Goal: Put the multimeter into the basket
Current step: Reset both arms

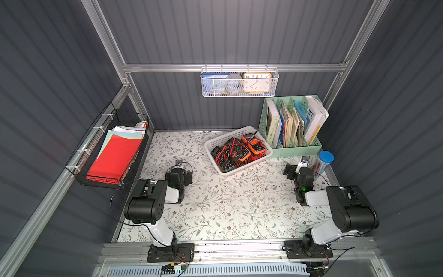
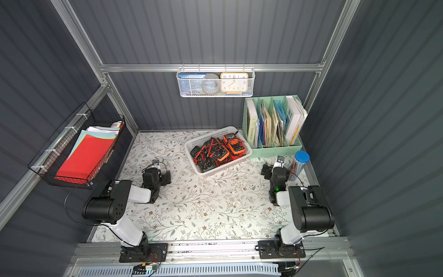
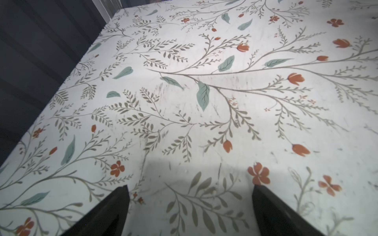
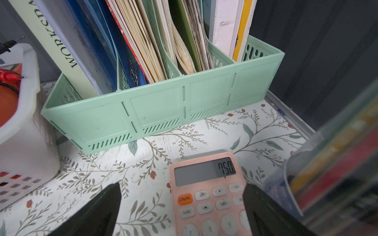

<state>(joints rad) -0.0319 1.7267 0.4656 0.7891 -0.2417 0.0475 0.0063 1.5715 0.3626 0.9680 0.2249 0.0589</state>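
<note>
The white perforated basket [image 1: 226,135] [image 2: 207,136] stands at the back middle of the table, and its corner [image 4: 26,114] shows in the right wrist view. Several multimeters lie in it, tangled in red and black leads: orange ones [image 1: 256,146] [image 2: 236,146] and black ones [image 1: 227,164]. My left gripper [image 1: 181,173] [image 3: 190,186] is open over bare tablecloth, left of the basket. On the basket's right, my right gripper [image 1: 298,171] [image 4: 183,184] is open just above a pink calculator [image 4: 206,183], holding nothing. I see no multimeter on the table outside the basket.
A green file holder [image 1: 292,129] [image 4: 163,114] with books stands right of the basket. A clear tube with a blue lid [image 1: 324,159] [image 4: 337,163] is close beside the right gripper. A black wire basket [image 1: 112,153] with coloured papers and a white mesh basket [image 1: 239,82] hang on the walls.
</note>
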